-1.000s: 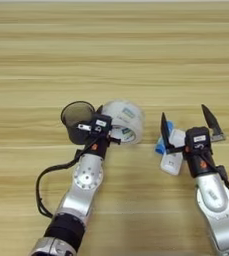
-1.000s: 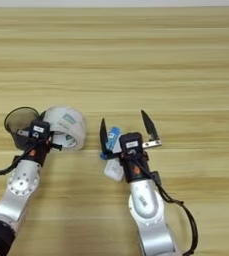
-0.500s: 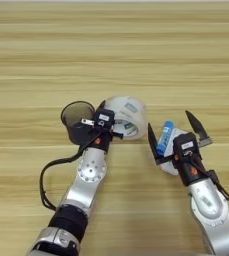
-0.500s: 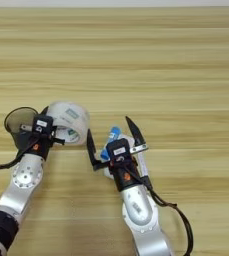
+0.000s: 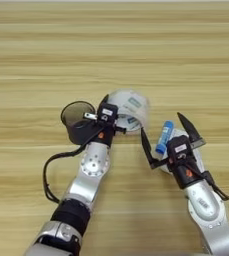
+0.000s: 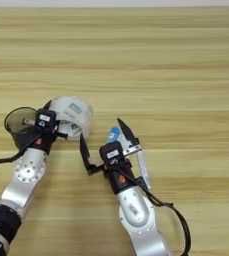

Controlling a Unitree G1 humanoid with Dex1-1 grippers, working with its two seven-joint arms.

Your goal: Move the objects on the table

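Observation:
The clear tape roll (image 5: 132, 106) with printed core is held tilted by my left gripper, next to the black mesh cup (image 5: 77, 121). My left gripper (image 5: 107, 111) is at the roll's left rim and looks shut on its wall, right beside the cup. My right gripper (image 5: 161, 124) is open wide, one black finger on each side of the blue stick (image 5: 163, 138). The stick lies between them, untouched as far as I can see. A white flat device (image 6: 141, 166) lies under the right hand, partly hidden.
The left arm's black cable (image 5: 48, 172) loops over the wood to the left of the forearm. The tape roll and the right gripper's left finger (image 5: 146, 147) are only a short gap apart.
My right gripper has swung left and now straddles the blue stick, which was beside its left finger. The left gripper and the tape roll have shifted slightly right and away from me.

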